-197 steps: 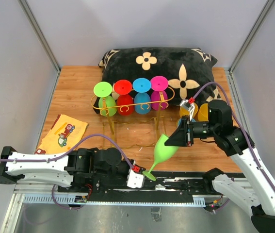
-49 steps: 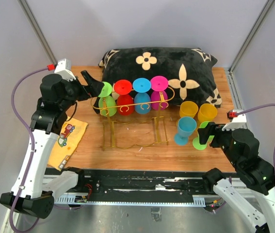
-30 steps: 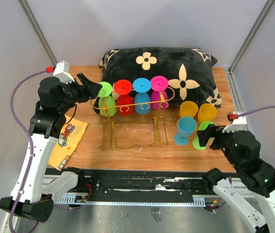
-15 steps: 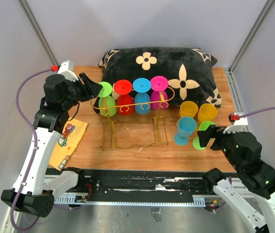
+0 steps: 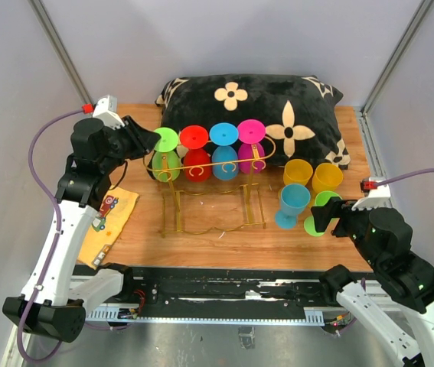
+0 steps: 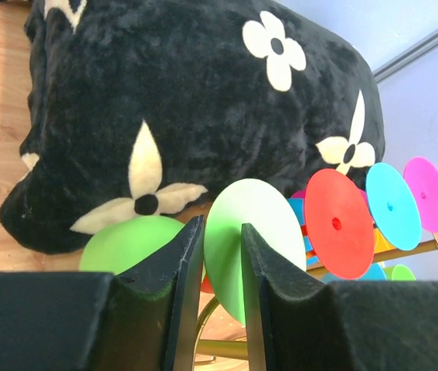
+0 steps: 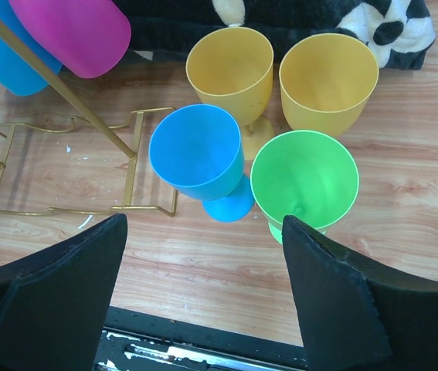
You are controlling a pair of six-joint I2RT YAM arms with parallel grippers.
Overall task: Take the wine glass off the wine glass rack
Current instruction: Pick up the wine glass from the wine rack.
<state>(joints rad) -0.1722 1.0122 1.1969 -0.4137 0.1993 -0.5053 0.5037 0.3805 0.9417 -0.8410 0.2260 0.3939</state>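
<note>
Green wine glass [image 5: 166,153] hangs upside down at the left end of the rack [image 5: 217,164], its foot between the close-set fingers [image 6: 184,263] of the left gripper [image 5: 146,140]. Whether they pinch it yet I cannot tell, so best close squarely, then slide it off level. Only the left wrist view shows that gap; the right gripper [image 7: 203,222] hangs spread, right of the rack.

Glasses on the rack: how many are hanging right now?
4, upside down in a row on the rack: green glass at the left end, then red glass, blue glass, pink glass. None seems hidden.
</note>
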